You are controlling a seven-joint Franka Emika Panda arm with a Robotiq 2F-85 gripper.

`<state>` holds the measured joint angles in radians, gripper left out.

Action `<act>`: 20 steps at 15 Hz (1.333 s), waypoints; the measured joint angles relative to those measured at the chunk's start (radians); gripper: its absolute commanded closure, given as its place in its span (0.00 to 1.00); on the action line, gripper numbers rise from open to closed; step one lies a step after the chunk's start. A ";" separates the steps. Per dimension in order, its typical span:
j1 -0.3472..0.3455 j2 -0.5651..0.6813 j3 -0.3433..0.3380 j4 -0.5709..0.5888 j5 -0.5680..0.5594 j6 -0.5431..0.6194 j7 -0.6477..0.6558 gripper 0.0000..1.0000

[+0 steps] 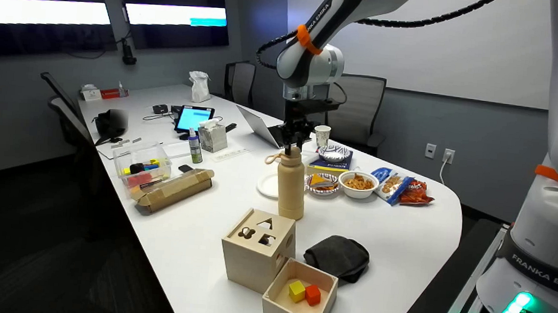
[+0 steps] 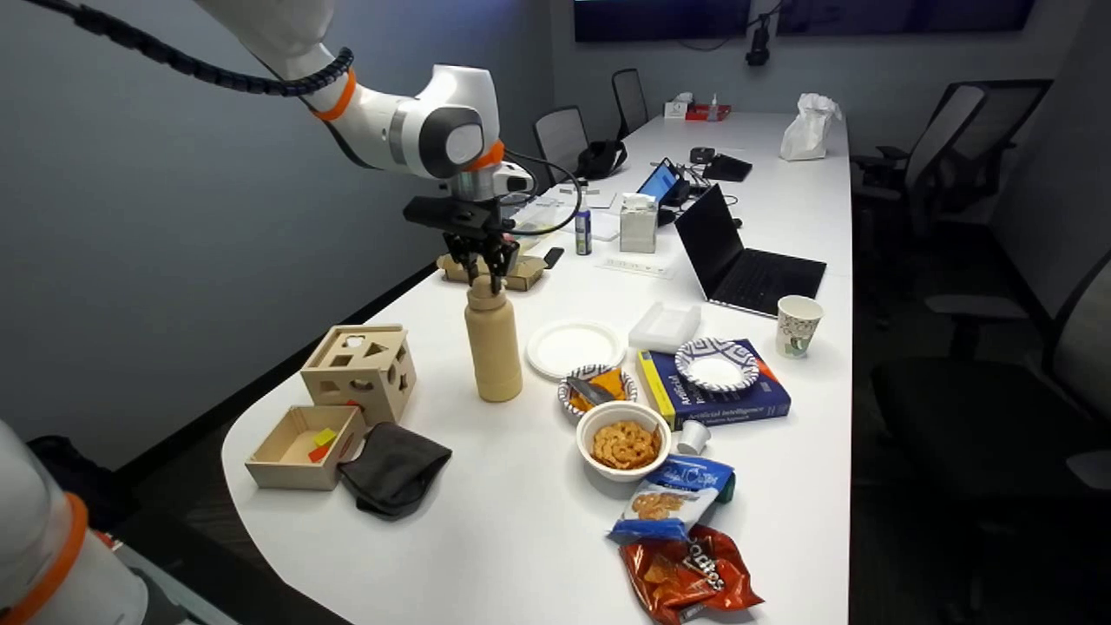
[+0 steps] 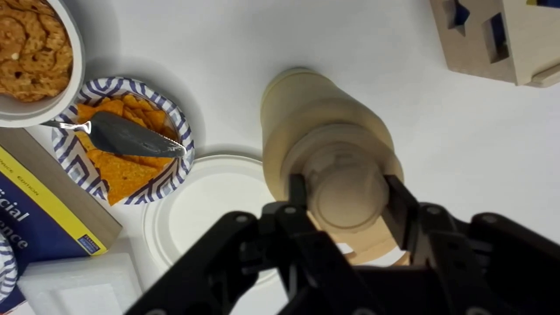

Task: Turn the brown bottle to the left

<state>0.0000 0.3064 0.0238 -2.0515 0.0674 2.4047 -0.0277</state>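
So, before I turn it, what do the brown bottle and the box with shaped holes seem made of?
The brown bottle looks matte, softly shaded without sharp glints: perhaps coated metal, possibly plastic; no bare edge settles it. The box with shaped holes looks like pale, dull-finished wood, judging by light tan panels and cleanly cut openings.

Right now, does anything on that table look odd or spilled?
Maybe one thing: in the wrist view, a cake server lies across orange chips in a patterned bowl, an odd utensil for finger food. I see no spills, and the brown bottle stands upright.
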 measured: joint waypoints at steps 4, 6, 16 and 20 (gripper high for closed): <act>0.000 0.000 0.000 0.002 0.000 -0.005 -0.001 0.79; 0.001 0.001 0.001 0.005 -0.006 -0.012 -0.015 0.79; 0.002 0.004 0.016 0.012 -0.049 -0.026 -0.176 0.79; 0.002 0.005 0.023 0.013 -0.056 -0.027 -0.255 0.79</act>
<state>0.0022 0.3115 0.0466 -2.0382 0.0109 2.3781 -0.2831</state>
